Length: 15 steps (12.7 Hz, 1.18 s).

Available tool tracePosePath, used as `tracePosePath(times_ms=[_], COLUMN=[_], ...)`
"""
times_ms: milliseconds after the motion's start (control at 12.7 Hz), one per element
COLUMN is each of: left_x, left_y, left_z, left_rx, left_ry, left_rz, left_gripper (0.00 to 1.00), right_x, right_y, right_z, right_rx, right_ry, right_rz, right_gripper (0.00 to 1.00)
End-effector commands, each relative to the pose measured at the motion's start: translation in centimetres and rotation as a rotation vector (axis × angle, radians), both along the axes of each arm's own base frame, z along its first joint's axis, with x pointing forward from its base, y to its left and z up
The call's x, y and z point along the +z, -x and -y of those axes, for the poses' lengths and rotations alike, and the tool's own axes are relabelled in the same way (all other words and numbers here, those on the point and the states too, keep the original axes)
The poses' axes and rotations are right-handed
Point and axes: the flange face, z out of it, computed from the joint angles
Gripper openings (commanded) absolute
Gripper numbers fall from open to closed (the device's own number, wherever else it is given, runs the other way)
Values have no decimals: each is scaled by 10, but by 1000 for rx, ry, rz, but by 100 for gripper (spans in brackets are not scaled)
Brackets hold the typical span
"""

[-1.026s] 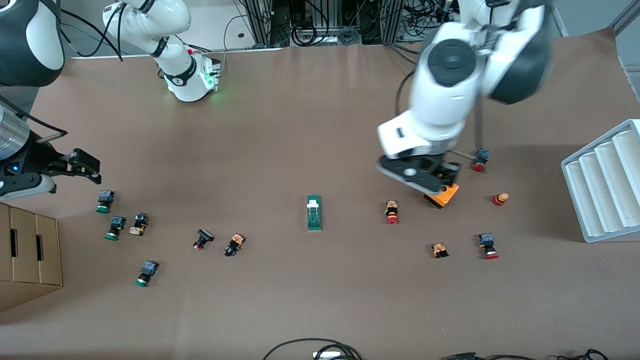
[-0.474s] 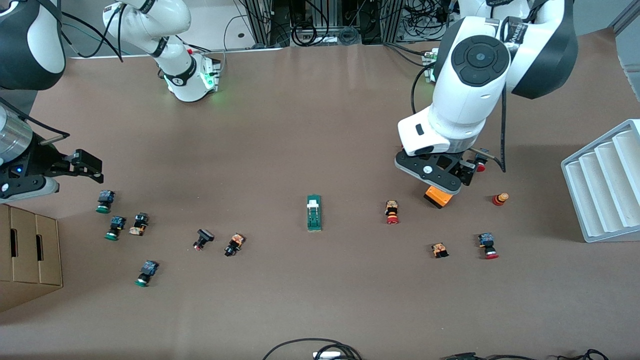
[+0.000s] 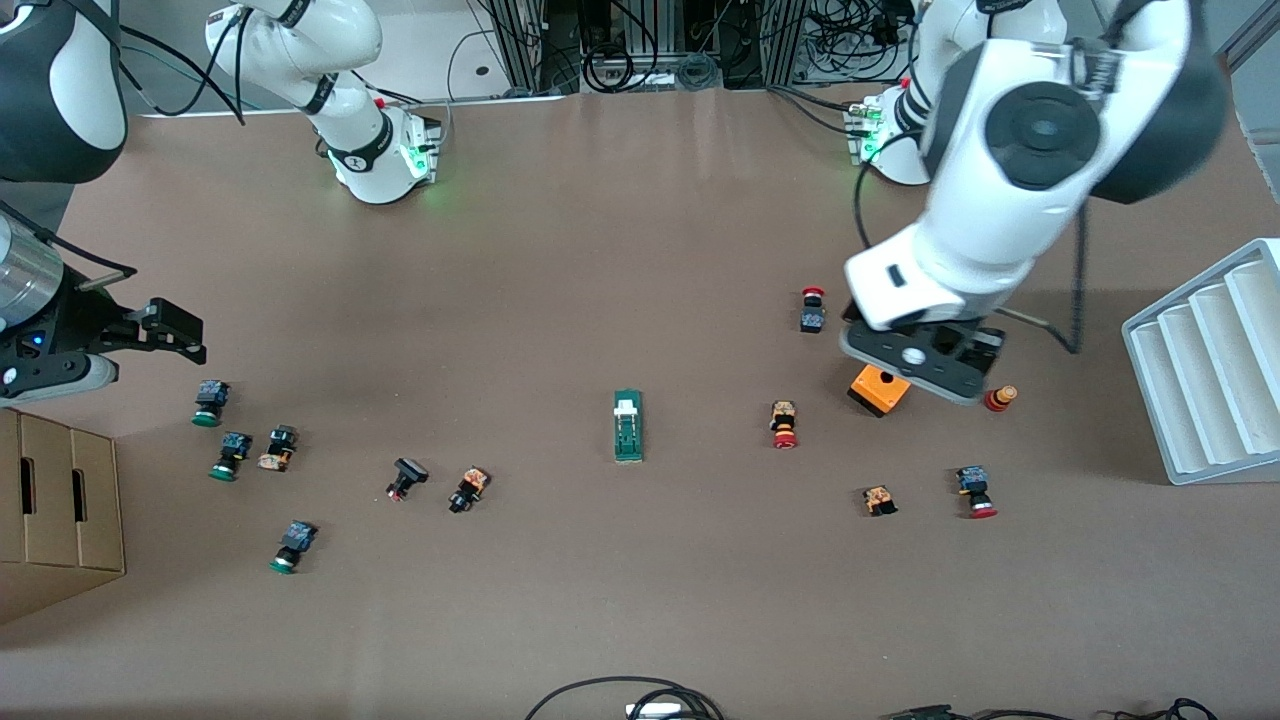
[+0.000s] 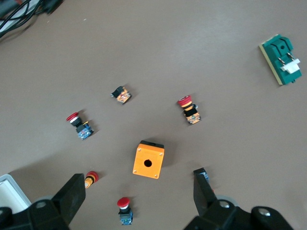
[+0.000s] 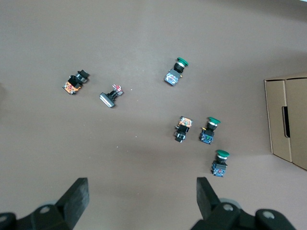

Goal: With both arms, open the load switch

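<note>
We see the narrow dark-green load switch with its white lever lying mid-bench; the left pincer hangs open and empty above the orange holed box toward the left arm's end from the switch; the right pincer is open, empty too.

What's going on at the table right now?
Nothing is held. The load switch lies untouched mid-table among scattered push buttons. The left claw hangs open over the orange box, toward the left arm's end. The right claw waits open above the green-capped buttons beside the cardboard box.
</note>
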Motion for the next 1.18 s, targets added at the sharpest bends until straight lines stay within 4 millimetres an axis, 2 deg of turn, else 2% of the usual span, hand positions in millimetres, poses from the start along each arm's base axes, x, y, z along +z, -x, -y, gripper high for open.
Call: tracePosePath(times_ms=[0, 158, 316, 395, 553, 789, 947, 1105], left_x=[13, 18, 23, 25, 26, 25, 30, 54], left_y=[1, 2, 4, 8, 13, 11, 10, 28], left_z=[-16, -21, -28, -23, -37, -97, -126, -152], left_rx=[7, 32, 139, 146, 159, 227, 265, 313], left_ry=[42, 63, 57, 25, 5, 26, 23, 36], left_rz=[-27, -28, -14, 2, 4, -3, 16, 68], left_gripper=[100, 100, 100, 100, 100, 100, 100, 100], right_x=[1, -3, -8, -9, -9, -9, -8, -6], right_y=[-3, -5, -7, -7, -7, -7, -7, -7], right_z=[5, 2, 1, 1, 2, 2, 2, 2], right_rx=[-25, -19, -18, -18, -19, -19, -19, -21], right_ry=[-16, -16, -15, -15, -15, -15, -15, -13], right_rz=[-14, -18, -27, -28, -29, -31, -29, -24], right_gripper=[100, 100, 100, 100, 100, 100, 100, 100])
